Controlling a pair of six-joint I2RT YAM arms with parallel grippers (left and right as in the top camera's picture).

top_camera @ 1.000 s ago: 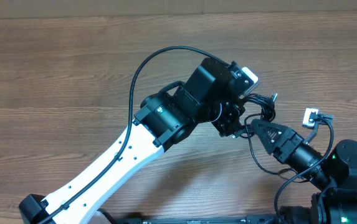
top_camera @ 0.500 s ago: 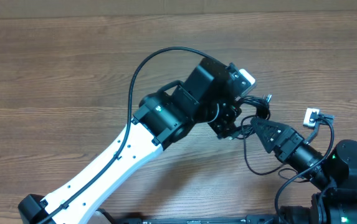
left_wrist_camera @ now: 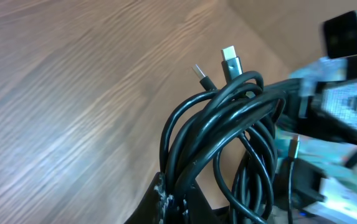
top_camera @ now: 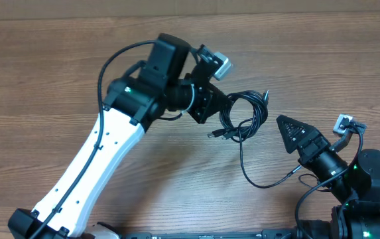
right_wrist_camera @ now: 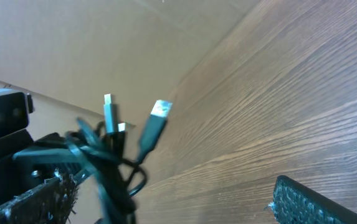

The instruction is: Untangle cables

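Overhead: left pincer (top_camera: 211,106) is clenched on the cables (top_camera: 243,116) over the table (top_camera: 57,66); one strand trails toward the right pincer (top_camera: 289,129), which sits apart. Left wrist: cables (left_wrist_camera: 228,118) are coiled in one knot, plug tips (left_wrist_camera: 228,59) sticking out. Right wrist: right pincer (right_wrist_camera: 172,193) is released, fingers (right_wrist_camera: 303,199) wide, cables (right_wrist_camera: 113,168) beside. Judgement: untangling barely begun, all the separating is left.

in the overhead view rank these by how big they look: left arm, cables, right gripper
1. left arm
2. cables, counting the trailing loop
3. right gripper, about the same as the coiled part alone
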